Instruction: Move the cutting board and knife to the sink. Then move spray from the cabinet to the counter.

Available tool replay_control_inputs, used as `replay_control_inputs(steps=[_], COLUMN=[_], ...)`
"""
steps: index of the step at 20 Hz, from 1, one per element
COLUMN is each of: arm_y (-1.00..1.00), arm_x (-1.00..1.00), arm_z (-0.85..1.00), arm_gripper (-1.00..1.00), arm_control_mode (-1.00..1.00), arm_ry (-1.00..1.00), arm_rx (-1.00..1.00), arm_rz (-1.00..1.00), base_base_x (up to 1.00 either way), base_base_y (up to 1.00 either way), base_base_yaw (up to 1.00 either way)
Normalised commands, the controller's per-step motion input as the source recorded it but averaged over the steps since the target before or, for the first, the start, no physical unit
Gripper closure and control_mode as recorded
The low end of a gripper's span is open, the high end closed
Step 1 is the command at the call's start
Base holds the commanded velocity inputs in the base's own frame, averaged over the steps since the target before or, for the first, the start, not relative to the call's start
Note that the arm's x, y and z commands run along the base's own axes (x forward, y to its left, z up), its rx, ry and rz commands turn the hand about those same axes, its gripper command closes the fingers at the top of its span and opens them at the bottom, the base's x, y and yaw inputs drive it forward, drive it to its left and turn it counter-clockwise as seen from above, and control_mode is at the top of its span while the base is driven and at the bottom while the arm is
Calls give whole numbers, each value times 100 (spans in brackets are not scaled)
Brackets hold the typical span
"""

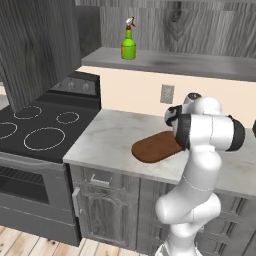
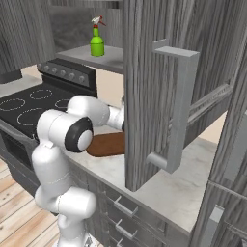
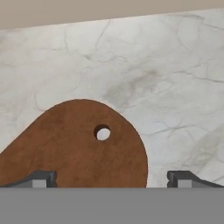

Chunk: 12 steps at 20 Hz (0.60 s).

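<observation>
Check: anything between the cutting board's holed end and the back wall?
Nothing. In the hand view, bare marble counter runs from the cutting board up to the beige wall.

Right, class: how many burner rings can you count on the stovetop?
4 in the left base view: two near, two far; any beyond the frame edge is hidden.

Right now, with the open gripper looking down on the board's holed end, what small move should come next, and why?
Probably lower straight down and centre on the cutting board. The gripper is open, with one fingertip over the wood and the other over bare counter, so the board's rounded end sits between the jaws, not yet gripped. The spray waits on the cabinet shelf.
</observation>
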Motion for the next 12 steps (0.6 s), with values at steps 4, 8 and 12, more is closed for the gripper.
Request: replay_control_inputs(steps=[4,8,12], arm_y=[-13,-13,-16], arm_x=[18,11,12], arm_z=[-15,-27,-32], arm_gripper=[-100,-100,-100], arm_control_mode=[-100,-100,-100], arm_ry=[0,0,0], arm_rx=[0,0,0], arm_rz=[0,0,0], base_base_x=[0,0,0], base_base_y=[0,0,0], base_base_yaw=[0,0,0])
